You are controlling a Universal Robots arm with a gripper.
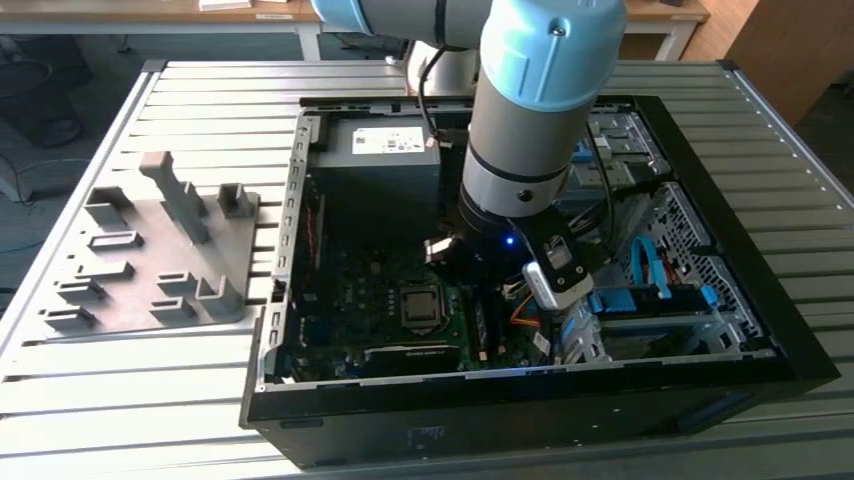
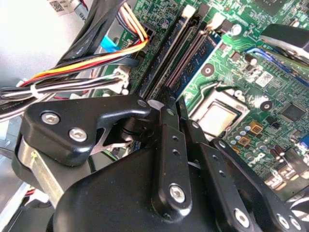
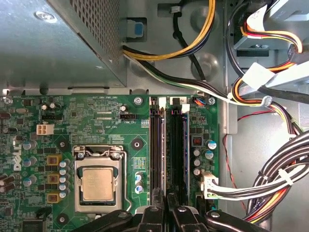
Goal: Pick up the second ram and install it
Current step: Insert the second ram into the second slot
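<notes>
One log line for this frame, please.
stage: install | gripper: low at memory slots, inside open PC case | grip: cannot tell | seating: cannot tell | holder block: exterior view's left

The black gripper (image 2: 173,101) takes up the near part of the second wrist view, its bolted links converging over one end of the memory slots (image 2: 169,53) on a green motherboard (image 2: 270,58). A blue memory stick (image 2: 205,50) stands seated in the slot just beside the two dark ones. The metal-capped processor (image 2: 219,118) sits in its socket on the stick's other side, close to the gripper. On the slots' opposite side, a bundle of yellow, orange, red and black cables (image 2: 91,60) runs to a white connector (image 2: 120,76).
</notes>
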